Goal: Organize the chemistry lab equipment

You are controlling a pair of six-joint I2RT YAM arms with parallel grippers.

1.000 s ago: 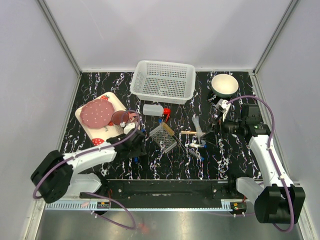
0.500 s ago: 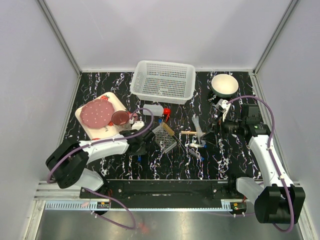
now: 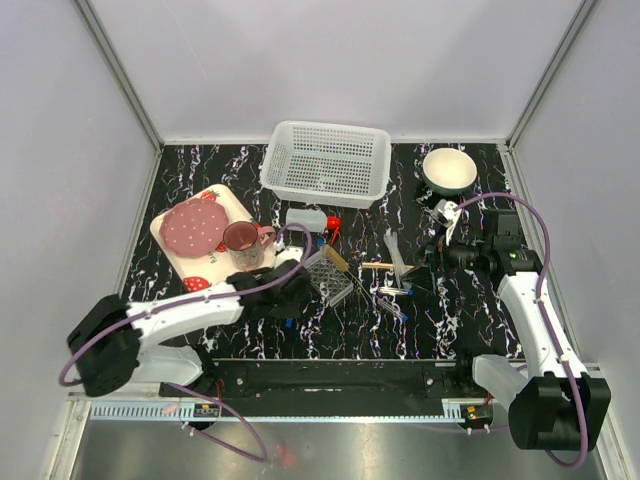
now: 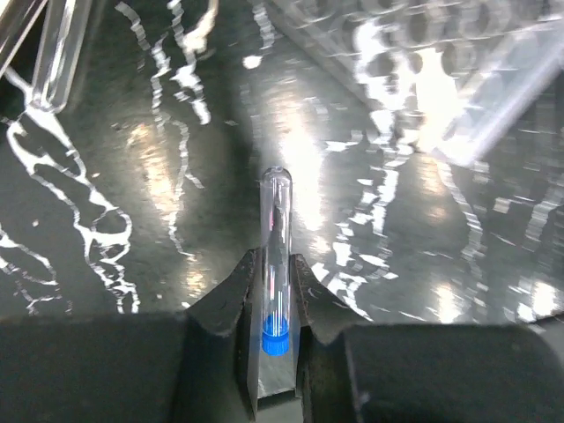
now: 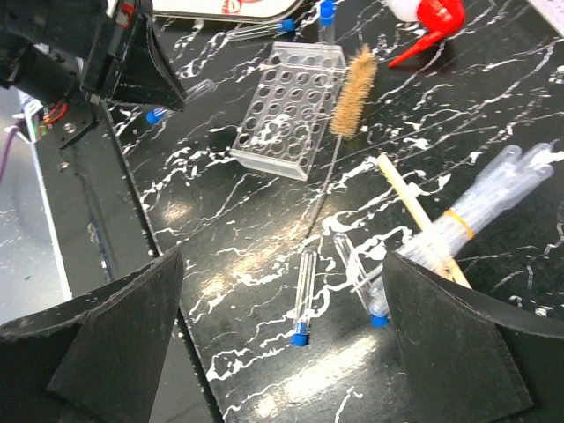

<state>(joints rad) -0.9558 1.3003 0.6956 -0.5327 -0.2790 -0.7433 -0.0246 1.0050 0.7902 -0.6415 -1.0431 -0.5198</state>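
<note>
The left tool (image 4: 271,267), nearly closed, is gripping a small clear blue-capped test tube (image 4: 276,207) near the clear perforated plastic rack (image 4: 441,62); uprighting it squarely over a hole is looking safest.

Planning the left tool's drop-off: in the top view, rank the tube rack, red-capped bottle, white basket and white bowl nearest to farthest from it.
1. Tube rack, right beside the left tool.
2. Red-capped bottle, behind.
3. White basket, back centre.
4. White bowl, back right.

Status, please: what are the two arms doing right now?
Left gripper shut on a tube. Right gripper open, empty. Brush lies against the rack.
</note>
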